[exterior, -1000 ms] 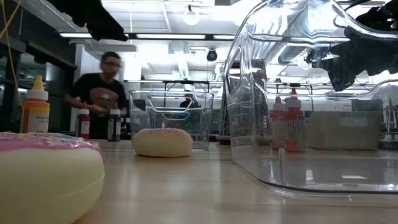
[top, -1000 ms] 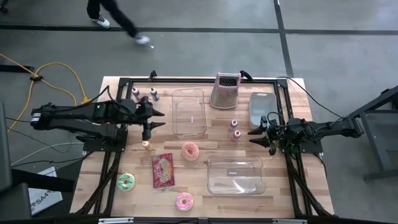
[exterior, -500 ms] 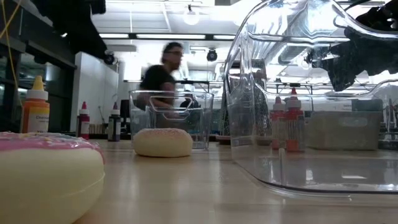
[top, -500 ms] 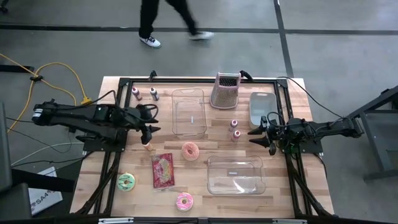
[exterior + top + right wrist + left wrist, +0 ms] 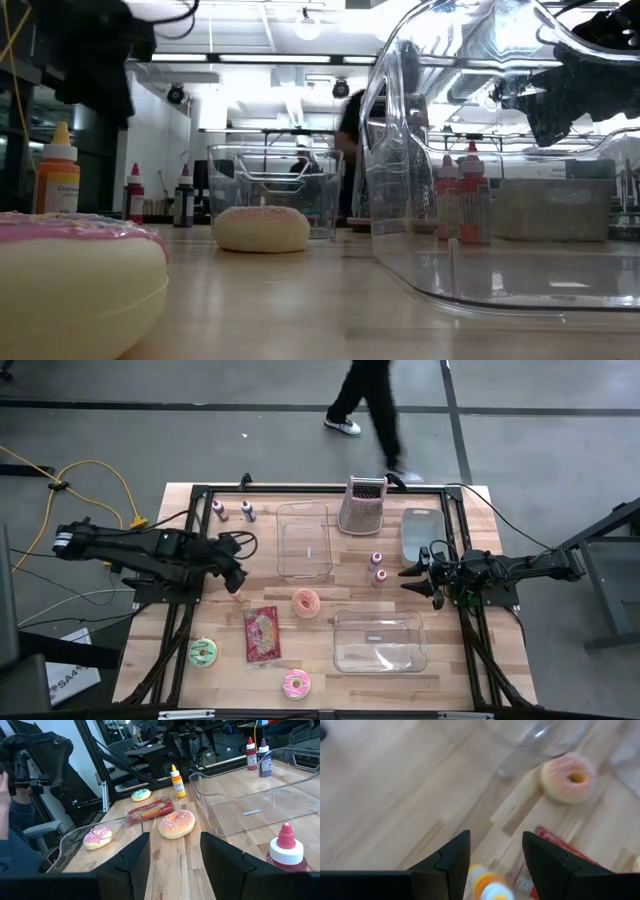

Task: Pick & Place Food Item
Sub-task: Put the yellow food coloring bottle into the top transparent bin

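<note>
— Where do we find the left claw [image 5: 238,582] against the food?
— We see it hanging right over the small yellow bottle [image 5: 237,594], fingers apart, nothing clamped; in the left wrist view the bottle's orange cap [image 5: 487,887] shows between the two dark fingers [image 5: 451,861]; the sugared donut [image 5: 305,602] lies near it on the wooden tabletop [image 5: 340,680], beside the clear plastic bin [image 5: 304,541].
— And the right claw [image 5: 418,578]?
— Apart too, empty, waiting by the pink-capped bottles [image 5: 378,568].
— What differs from a second ago?
— We note the left claw has dropped back toward the bottle; the person [image 5: 368,400] has walked on across the floor.
</note>
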Robot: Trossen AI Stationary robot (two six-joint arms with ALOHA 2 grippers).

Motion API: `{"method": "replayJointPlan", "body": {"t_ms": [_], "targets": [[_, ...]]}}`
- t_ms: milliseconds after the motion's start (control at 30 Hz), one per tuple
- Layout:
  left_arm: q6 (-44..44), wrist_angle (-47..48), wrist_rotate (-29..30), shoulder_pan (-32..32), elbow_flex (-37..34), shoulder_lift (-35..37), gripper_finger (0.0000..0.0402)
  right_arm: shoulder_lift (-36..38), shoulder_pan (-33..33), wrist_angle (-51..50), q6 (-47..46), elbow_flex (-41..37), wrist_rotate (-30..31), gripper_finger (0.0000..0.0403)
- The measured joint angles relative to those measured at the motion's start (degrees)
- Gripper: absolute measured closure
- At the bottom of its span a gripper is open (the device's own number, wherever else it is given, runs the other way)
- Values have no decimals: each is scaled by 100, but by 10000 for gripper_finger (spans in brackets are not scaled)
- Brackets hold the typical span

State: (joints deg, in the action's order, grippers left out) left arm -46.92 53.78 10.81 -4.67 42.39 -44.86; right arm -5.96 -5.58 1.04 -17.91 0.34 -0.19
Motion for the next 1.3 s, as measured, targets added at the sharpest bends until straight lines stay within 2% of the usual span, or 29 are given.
{"method": "replayJointPlan", "body": {"t_ms": [233,733,1300], "targets": [[-235,261,-249,44,0,-226,227,1,0,0,0,-2,-1,241],[233,206,-644,39,0,-260,227,0,-1,0,0,0,0,241],[551,190,-620,38,0,-260,227,2,0,0,0,-2,0,241]]}}
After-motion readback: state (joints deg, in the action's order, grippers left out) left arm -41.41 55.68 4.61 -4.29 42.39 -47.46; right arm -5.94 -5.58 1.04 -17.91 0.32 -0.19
